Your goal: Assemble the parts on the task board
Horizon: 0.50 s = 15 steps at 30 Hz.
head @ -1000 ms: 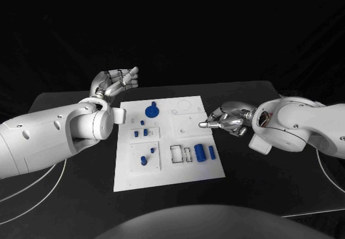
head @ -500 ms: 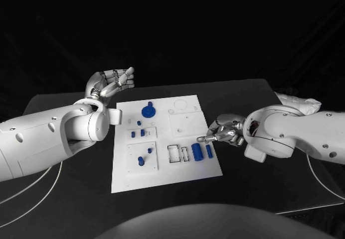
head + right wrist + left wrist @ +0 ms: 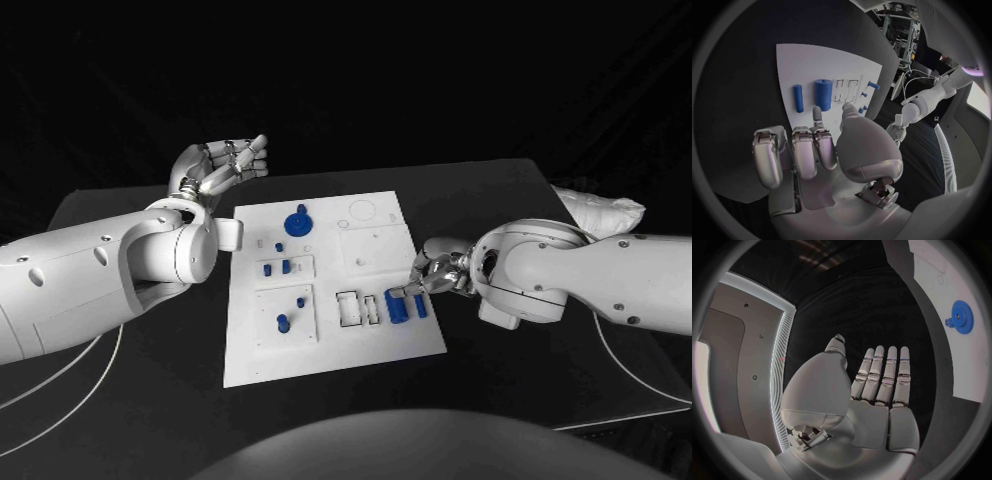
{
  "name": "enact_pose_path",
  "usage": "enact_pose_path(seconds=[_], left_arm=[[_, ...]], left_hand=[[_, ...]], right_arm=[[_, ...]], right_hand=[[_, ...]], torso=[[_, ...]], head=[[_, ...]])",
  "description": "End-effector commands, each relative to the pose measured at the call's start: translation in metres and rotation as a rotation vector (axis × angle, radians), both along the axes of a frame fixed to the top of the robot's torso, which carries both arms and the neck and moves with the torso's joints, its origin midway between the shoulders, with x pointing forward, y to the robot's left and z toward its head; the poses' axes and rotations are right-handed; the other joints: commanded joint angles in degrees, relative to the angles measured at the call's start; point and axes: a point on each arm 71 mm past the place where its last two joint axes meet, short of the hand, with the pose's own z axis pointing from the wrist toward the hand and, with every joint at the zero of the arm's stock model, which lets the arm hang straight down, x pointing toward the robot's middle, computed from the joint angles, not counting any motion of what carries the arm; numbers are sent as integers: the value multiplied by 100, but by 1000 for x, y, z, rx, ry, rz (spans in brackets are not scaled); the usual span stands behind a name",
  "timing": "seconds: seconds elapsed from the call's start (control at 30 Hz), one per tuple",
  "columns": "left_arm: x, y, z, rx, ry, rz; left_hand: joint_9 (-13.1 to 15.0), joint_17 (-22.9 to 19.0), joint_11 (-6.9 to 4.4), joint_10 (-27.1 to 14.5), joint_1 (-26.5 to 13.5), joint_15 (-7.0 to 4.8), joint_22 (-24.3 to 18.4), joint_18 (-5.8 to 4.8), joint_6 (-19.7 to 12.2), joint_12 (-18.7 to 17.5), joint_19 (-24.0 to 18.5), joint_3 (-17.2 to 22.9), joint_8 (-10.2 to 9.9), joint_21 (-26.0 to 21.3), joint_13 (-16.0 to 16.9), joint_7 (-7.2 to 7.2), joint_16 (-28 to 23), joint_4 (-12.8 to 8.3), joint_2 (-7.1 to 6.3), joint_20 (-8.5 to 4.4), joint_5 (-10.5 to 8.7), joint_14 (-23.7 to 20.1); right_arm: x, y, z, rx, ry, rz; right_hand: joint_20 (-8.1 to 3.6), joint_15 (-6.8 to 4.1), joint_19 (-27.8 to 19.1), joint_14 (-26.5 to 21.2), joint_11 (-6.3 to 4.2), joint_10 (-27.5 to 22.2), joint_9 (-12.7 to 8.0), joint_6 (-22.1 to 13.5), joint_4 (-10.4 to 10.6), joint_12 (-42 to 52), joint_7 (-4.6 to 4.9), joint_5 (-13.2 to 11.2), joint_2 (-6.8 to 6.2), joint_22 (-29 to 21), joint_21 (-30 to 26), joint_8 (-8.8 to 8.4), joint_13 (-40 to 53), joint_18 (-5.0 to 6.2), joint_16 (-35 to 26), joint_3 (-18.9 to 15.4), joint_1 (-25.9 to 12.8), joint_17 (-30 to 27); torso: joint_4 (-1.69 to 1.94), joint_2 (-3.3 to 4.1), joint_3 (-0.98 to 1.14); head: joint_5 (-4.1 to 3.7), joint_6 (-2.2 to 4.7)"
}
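Now, at the right hand (image 3: 440,270), the fingertips (image 3: 817,113) reach down beside the thick blue cylinder (image 3: 395,305) near the right edge of the task board (image 3: 335,345); whether they touch it cannot be told, and the other fingers are curled in with nothing seen held; in the right wrist view the same cylinder (image 3: 822,93) lies just ahead of that fingertip, with a thinner blue cylinder (image 3: 798,98) just beside it. On the board, the thin cylinder (image 3: 421,305) lies nearest the edge, the thick one next, then two empty rectangular slots (image 3: 359,309) further in.

Further out, the left hand (image 3: 216,165) hangs raised beyond the board's far left corner, fingers straight and side by side, palm bare, holding nothing; the left wrist view shows that hand (image 3: 873,390) flat, with the blue gear (image 3: 962,317) off past its fingers on the white plate. In the head view the blue gear (image 3: 299,222) sits near the board's far end; small blue pegs (image 3: 276,267) stand in the panel below it; another blue peg (image 3: 283,322) stands in the next panel toward the robot. No writing or labels can be read on the board or parts. Both white arms rest over the black table (image 3: 534,380), one on each side of the board.
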Motion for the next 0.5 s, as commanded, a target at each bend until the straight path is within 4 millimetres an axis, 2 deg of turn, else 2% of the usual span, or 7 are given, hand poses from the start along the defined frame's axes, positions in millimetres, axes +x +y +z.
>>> enact_pose_path(seconds=[0.03, 0.3, 0.4, 0.5], left_arm=[[-1, -2, 1, -7, -10, -24], [-1, 0, 2, -5, -12, -20], [-2, 0, 2, -5, -12, -21], [-2, 1, 2, -5, -12, -20]], left_hand=[[-5, -8, 5, -49, -7, 5, -8, 38, -26, 37, 38, -33, 33, -13, -6, 46, 31, -1, 50, 6, 23, -38], [-7, -19, 6, -55, -6, 7, -19, 37, -34, 41, 36, -36, 34, -14, -6, 48, 37, -2, 58, 6, 23, -43], [-7, -21, 7, -55, -6, 7, -20, 37, -34, 42, 36, -37, 34, -13, -6, 48, 38, -2, 59, 7, 23, -44], [-7, -22, 7, -55, -6, 7, -22, 37, -35, 43, 36, -38, 34, -13, -6, 48, 39, -1, 59, 7, 23, -44]], right_arm=[[1, -3, -5, -71, 13, 21], [2, 3, -12, -81, 38, 44], [1, 6, -15, -84, 48, 52], [1, 8, -18, -91, 60, 61]], right_hand=[[-48, -42, 610, 596, -42, 599, 12, 12, -20, 21, -5, 29, -30, 1508, 26, 12, 1508, -39, 23, 26, 14, 1509], [-56, -46, 610, 596, -42, 599, 38, -14, -27, 21, -2, -28, -20, 1508, 26, -12, 1508, -39, 23, 69, -7, 1509], [-59, -45, 610, 596, -41, 599, 56, -30, -24, 21, 1, -94, -3, 1508, 26, -39, 1508, -39, 23, 103, -37, 1509], [-60, -42, 610, 596, -34, 599, 69, -56, -23, 21, 10, -164, 16, 1508, 26, -80, 1508, -39, 23, 140, -69, 1509]], torso=[[7, 1, -3], [8, 7, -1], [16, 9, 0], [9, 5, -3]], head=[[6, 1], [79, 1], [73, 1], [88, 1]])
